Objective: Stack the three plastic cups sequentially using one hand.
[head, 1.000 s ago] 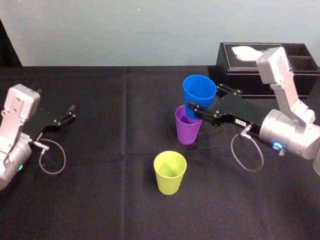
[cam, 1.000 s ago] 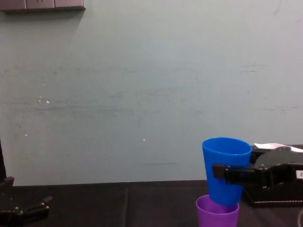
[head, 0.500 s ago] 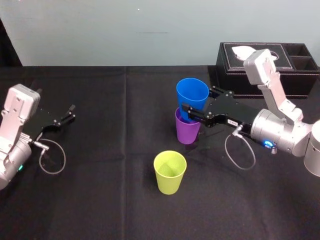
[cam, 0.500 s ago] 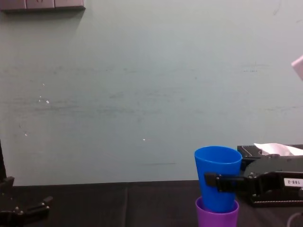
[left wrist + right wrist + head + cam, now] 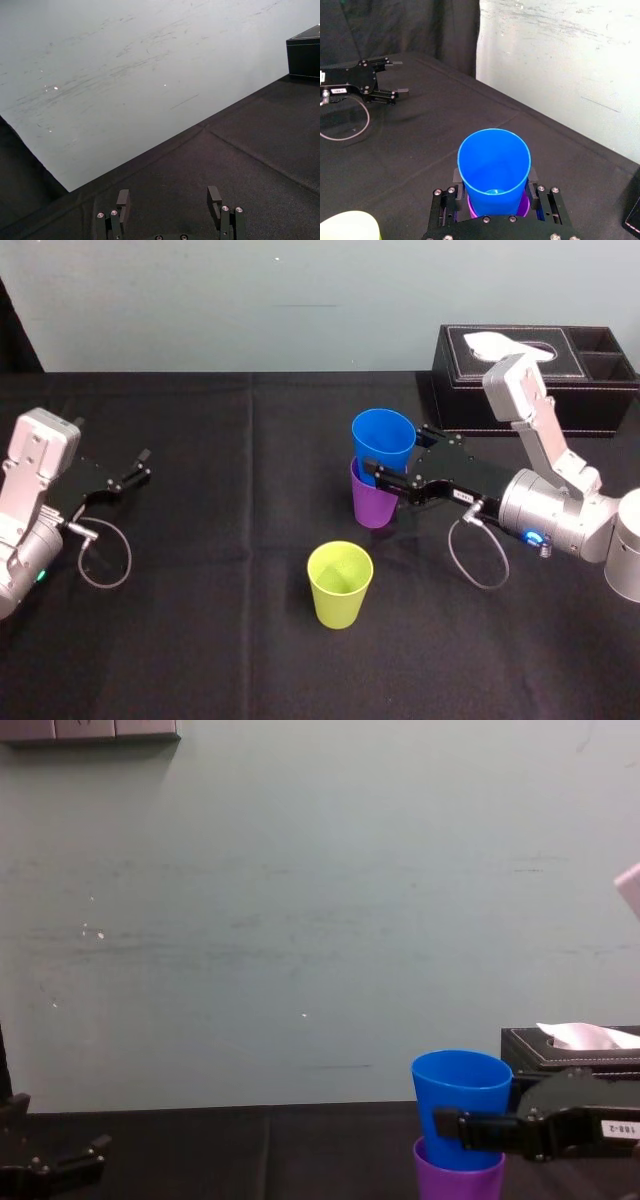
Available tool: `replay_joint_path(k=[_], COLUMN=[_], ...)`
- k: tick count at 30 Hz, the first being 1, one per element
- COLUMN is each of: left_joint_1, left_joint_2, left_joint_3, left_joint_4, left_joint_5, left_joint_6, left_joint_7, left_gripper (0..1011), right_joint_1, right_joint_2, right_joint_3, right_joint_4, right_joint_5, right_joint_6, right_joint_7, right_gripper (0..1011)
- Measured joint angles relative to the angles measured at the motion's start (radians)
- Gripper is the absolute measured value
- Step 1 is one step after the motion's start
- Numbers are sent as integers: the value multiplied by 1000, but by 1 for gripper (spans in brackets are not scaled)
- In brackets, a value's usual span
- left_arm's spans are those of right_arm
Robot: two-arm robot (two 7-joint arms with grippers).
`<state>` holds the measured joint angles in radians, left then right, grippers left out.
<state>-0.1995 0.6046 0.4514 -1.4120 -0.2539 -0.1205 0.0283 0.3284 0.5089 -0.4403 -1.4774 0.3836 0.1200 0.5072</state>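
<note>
Firmly, right claw (image 5: 396, 454) grips blue cup (image 5: 383, 438), its base hidden inside purple cup (image 5: 372, 505).

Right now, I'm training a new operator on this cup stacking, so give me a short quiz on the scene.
1. True or false: the blue cup sits partly inside the purple cup.
2. Which side's gripper clamps the blue cup: A) left, B) right?
3. Fill in: the cup standing alone, nearest the robot, is the ___ one.

Key: 1 true. 2 B: the right gripper is shut on it, while the left gripper sits open far to the left. 3 yellow-green cup.
</note>
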Motion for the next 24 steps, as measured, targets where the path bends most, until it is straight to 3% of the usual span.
replay_joint_path(k=[11, 22, 24], left_joint_1=[0, 0, 0], left_joint_2=[0, 0, 0], left_joint_3=[0, 0, 0], left_joint_4=[0, 0, 0], left_joint_5=[0, 0, 0], left_joint_6=[0, 0, 0], left_joint_7=[0, 0, 0], left_gripper=[1011, 1011, 1011], right_joint_1=[-2, -1, -1], right_joint_2=[0, 1, 1], right_joint_3=[1, 2, 2], right_joint_4=[3, 1, 1], right_joint_5=[1, 2, 2], right_joint_6=[-1, -1, -1], right_joint_7=[3, 2, 2], right_gripper=[716, 996, 1004])
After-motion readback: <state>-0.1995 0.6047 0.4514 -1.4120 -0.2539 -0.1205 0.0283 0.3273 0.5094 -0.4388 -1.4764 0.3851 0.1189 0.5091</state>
